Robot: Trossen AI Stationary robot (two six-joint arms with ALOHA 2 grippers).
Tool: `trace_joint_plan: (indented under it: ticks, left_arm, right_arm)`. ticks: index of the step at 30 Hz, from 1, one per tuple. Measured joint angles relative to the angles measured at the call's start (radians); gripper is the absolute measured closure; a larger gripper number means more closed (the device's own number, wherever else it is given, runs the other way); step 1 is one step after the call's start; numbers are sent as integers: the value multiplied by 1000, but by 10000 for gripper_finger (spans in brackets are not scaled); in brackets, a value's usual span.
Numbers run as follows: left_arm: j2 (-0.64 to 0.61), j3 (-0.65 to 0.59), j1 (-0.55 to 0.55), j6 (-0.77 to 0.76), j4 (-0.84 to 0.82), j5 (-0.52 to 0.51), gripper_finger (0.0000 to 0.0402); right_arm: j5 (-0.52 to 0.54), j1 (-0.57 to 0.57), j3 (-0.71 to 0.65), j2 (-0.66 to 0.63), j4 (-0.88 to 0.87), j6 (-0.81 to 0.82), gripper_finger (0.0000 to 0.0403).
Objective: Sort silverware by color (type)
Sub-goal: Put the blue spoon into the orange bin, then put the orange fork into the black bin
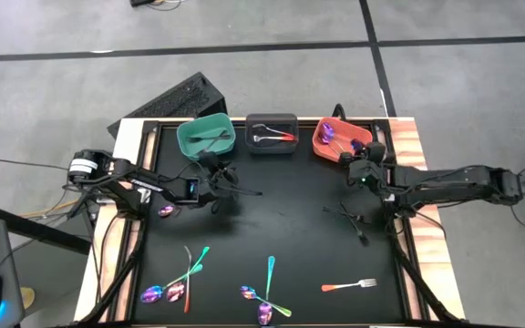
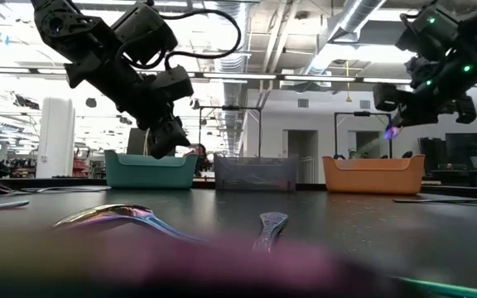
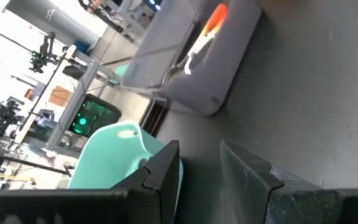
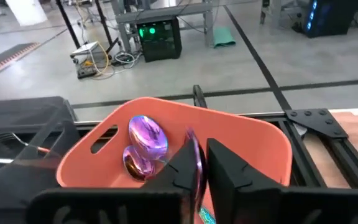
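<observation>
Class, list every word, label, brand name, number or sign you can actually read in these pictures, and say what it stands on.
None can be read.
The teal bin, grey bin and orange bin show no lettering.
The white band on the left arm has marks too small to read.
The green-lit box on the floor shows only a glow, no legible text.

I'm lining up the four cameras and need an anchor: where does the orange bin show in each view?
High view: orange bin, far edge of the table, rightmost of three, by the right gripper.
Low view: right of centre.
Left wrist view: not in it.
Right wrist view: centre, spoons inside.
Shared landmark: the dark grey bin beside it.
</observation>
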Motion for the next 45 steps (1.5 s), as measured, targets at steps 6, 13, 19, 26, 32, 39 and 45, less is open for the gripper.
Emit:
trace_joint_plan:
  ticks: [6, 13, 19, 26, 32, 39, 45]
  left_arm:
    - [0, 0, 2, 0, 32, 0, 292]
    - [0, 0, 2, -2, 5, 2, 292]
    - [0, 0, 2, -71, -26, 5, 292]
    - [0, 0, 2, -201, 51, 168, 292]
    - [0, 0, -24, -204, 118, 321, 292]
    - [0, 0, -91, -321, 111, 379, 292]
    - [0, 0, -141, -358, 107, 394, 292]
  right_arm:
    - [-51, -44, -23, 0, 34, -78, 301]
    - [-142, -85, -23, -3, 38, -74, 222]
    - [-202, -108, -23, 20, 39, 8, 184]
    - [-304, 0, -23, 18, 252, -157, 189]
    - [-432, 122, -22, 60, 606, -404, 204]
    - [-454, 150, -22, 194, 952, -589, 209]
    - [-524, 76, -22, 359, 1244, -649, 209]
